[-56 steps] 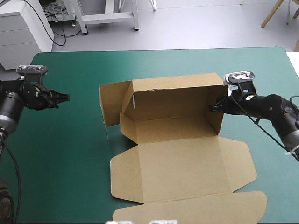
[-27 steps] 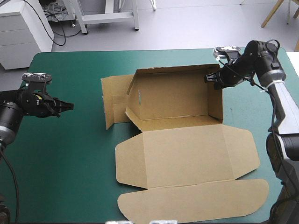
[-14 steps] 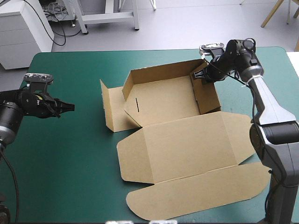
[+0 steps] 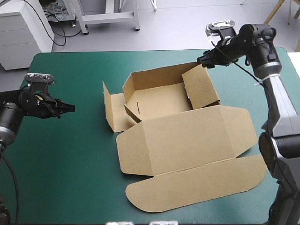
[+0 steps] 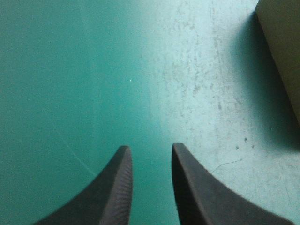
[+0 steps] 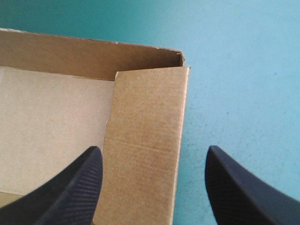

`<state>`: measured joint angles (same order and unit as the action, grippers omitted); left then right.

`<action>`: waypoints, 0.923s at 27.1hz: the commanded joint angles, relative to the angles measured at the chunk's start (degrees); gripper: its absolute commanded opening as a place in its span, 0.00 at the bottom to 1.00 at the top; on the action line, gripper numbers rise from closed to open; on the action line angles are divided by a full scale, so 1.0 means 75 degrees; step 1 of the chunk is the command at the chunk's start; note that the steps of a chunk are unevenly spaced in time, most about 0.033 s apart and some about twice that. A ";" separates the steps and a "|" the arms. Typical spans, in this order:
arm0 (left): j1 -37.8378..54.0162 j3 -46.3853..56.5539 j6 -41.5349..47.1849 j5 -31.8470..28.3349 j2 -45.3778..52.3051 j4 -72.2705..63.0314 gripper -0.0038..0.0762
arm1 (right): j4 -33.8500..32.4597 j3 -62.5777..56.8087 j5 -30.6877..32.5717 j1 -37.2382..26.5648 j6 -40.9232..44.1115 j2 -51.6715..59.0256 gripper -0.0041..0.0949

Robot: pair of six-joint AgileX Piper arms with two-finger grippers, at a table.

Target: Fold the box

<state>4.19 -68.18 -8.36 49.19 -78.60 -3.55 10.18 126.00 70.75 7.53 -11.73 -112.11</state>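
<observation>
surveying from the largest thing down: the counter (image 4: 70,154), under its teal-green cover, carried the brown box (image 4: 161,96) at its middle, a little toward the far edge, as a half-built tray. the lid (image 4: 187,138) lay flat toward the near edge, with its long tuck flap (image 4: 197,185) flat beyond it. the far wall (image 4: 154,75) stood raised. the right side wall (image 4: 201,89) was up but leaned inward over the tray floor and did not look seated. the left side panel (image 4: 108,110) stood loose outside the tray, splayed off the left corner.

right jaws were spread wide and empty, hovering over the box's far right corner. in the right wrist view the side wall lay between them and appeared clear of both. left jaws were parted by a narrow gap, gripping nothing, over bare cover near the counter's left edge and well apart from the box.

judgement: the step in hand was raising and tucking the side walls, with the right side partly done and the left not begun. the next move likely calls for squaring the right wall, then folding the loose left panel in.

a small slot (image 4: 137,104) showed near the tray's left end. no brand, label or writing could be read on the board.
</observation>
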 commanded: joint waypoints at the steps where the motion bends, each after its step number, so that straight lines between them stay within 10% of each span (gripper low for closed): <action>1: -0.0004 -0.0192 -0.0184 -0.0464 0.0288 -0.0097 0.30 | -0.0497 0.0249 -0.0237 0.0289 -0.0023 0.0997 0.64; 25: -0.0004 -0.0192 -0.0462 -0.0420 0.0288 -0.0345 0.30 | -0.1693 -0.1317 -0.0839 0.0542 0.0756 -0.0251 0.76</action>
<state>4.19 -68.18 -11.76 48.17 -78.60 -5.25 -2.11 114.86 66.84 12.97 -6.62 -115.60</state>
